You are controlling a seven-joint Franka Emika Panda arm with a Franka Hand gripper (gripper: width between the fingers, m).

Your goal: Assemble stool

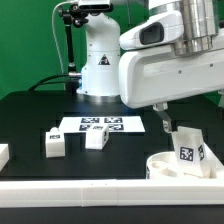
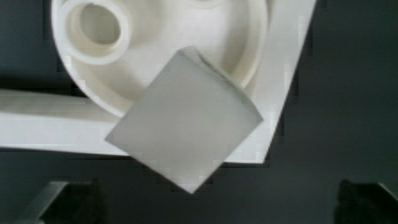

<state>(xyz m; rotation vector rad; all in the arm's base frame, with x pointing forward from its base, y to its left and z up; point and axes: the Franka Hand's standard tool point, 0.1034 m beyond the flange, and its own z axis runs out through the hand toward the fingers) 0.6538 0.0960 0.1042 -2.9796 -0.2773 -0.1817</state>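
The round white stool seat point(image 1: 165, 165) lies at the exterior view's front right, against the white rail. One white leg point(image 1: 187, 148) with a black-and-white tag stands upright on it. Two more legs point(image 1: 55, 143) point(image 1: 97, 138) lie loose on the black table. My gripper point(image 1: 163, 120) hangs just above the seat, over the standing leg. In the wrist view the seat point(image 2: 125, 50) with its hole and the leg's flat face point(image 2: 187, 120) fill the picture. The gripper point(image 2: 219, 205) is open, its dark fingertips point(image 2: 68, 200) wide apart, touching nothing.
The marker board point(image 1: 100, 125) lies flat in the middle of the table, in front of the arm's base point(image 1: 97, 60). A long white rail point(image 1: 90, 192) edges the table's front. A white piece point(image 1: 3, 153) shows at the left edge. The arm's large white link point(image 1: 165, 65) hangs above the seat.
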